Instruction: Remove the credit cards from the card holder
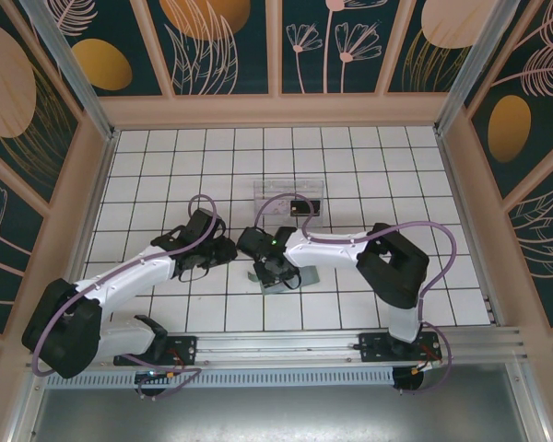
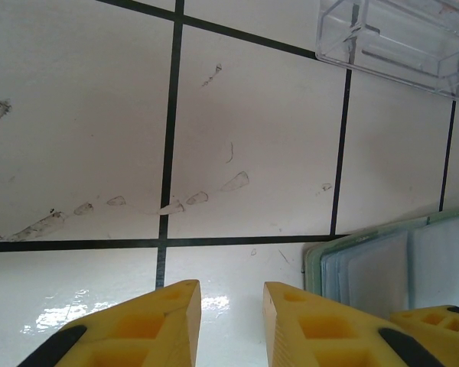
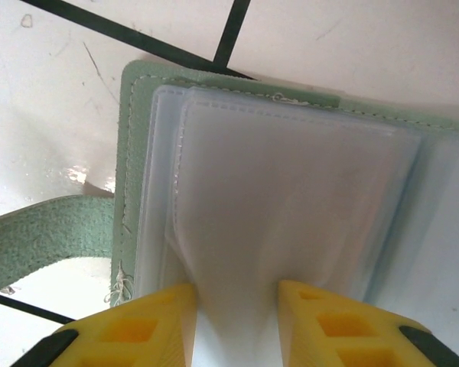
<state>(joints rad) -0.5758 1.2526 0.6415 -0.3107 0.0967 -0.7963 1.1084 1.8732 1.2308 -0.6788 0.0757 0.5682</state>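
From the top camera I see the card holder lying open on the tiled table near the middle, the right gripper down on it, the left gripper just to its left, a clear tray beyond; on my left wrist feed the left gripper stands slightly spread over bare tile, nothing between its fingers, the card holder at lower right. On my right wrist feed the right gripper is closing, still open, over a cloudy plastic pocket leaf of the card holder, whose green strap trails left.
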